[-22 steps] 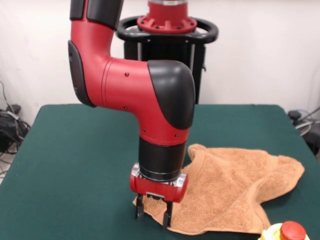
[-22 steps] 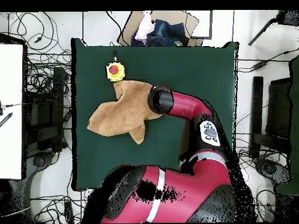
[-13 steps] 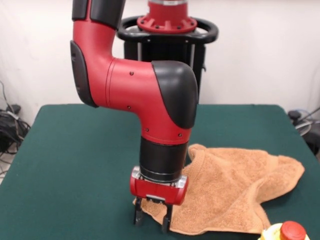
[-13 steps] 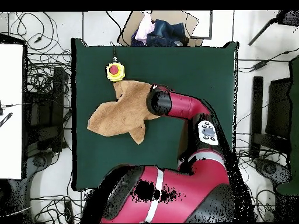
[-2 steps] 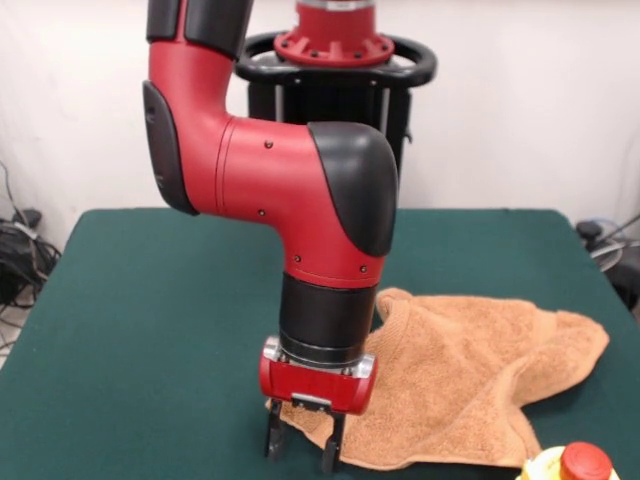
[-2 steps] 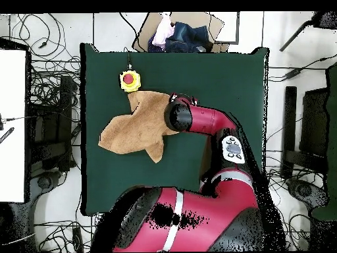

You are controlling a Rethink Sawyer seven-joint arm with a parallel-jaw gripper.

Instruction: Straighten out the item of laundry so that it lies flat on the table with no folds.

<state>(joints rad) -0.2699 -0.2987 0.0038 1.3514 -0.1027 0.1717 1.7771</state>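
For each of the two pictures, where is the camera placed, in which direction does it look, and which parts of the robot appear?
Front view: across the table, facing the robot; shows the arm, pedestal and open gripper at the towel's corner.
Overhead view: above, looking straight down on the table; shows the arm and base, which hide the gripper.
Both share the towel and the yellow button box.

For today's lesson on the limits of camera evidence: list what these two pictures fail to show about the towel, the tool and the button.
- Front view: the arm hides the towel's corner under the tool; whether cloth sits between its open fingers is unclear.
- Front view: the yellow and red button is cut off by the bottom edge.
- Overhead view: the arm's wrist hides the tool and the towel edge beneath it.
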